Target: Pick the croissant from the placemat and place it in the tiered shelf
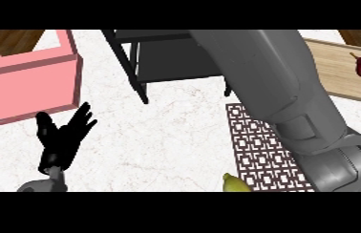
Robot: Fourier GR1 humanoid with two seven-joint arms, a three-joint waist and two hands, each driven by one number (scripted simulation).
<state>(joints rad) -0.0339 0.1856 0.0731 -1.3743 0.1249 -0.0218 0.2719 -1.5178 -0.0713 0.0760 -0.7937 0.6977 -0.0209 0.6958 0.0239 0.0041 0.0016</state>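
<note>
There's the left hand [62, 136] open, fingers up, low at the left over the white counter [176, 132], and the right forearm [282, 84] lies across the patterned placemat [257, 151] toward the dark shelf [169, 60], its hand and the croissant out of sight.

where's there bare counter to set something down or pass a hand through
Widest bare counter lies between the left robot hand and the placemat, below the tiered shelf. A narrower strip runs between the pink box and the shelf. The right side is crowded: the right forearm crosses over placemat and shelf.
</note>
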